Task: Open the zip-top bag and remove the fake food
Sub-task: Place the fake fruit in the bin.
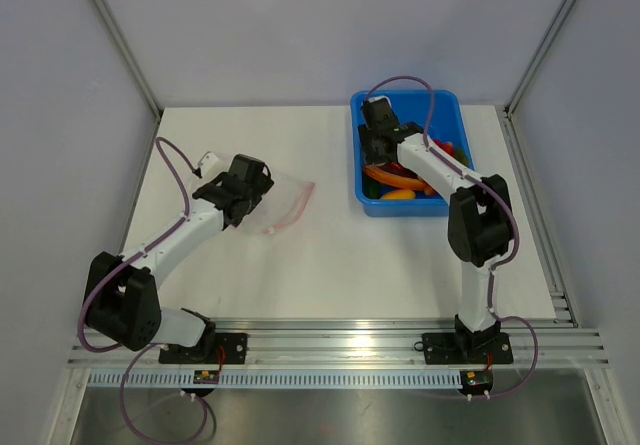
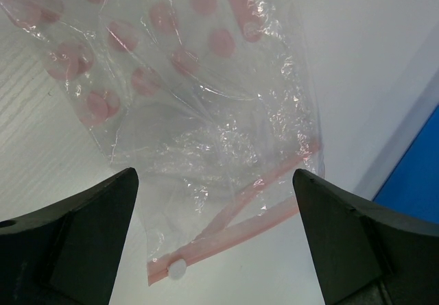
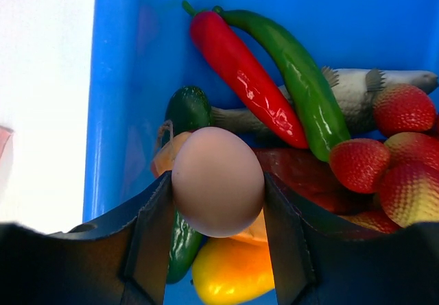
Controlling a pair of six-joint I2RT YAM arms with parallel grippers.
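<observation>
Right now the right gripper is part-open and clamped on the pale egg, one finger on each side. It holds the egg over the blue tub at the far right of the table. The other fake food lies in the tub under it: red pepper, long green pepper, grey fish, strawberries, dark cucumber and a yellow piece.

The left gripper has its jaws spread as wide as they go and holds nothing. It sits over the near edge of the zip-top bag; it doesn't touch it. The bag lies crinkled on the table left of centre, well apart from the tub. Its pink zipper strip runs between the fingers, with the white slider at the near end.
</observation>
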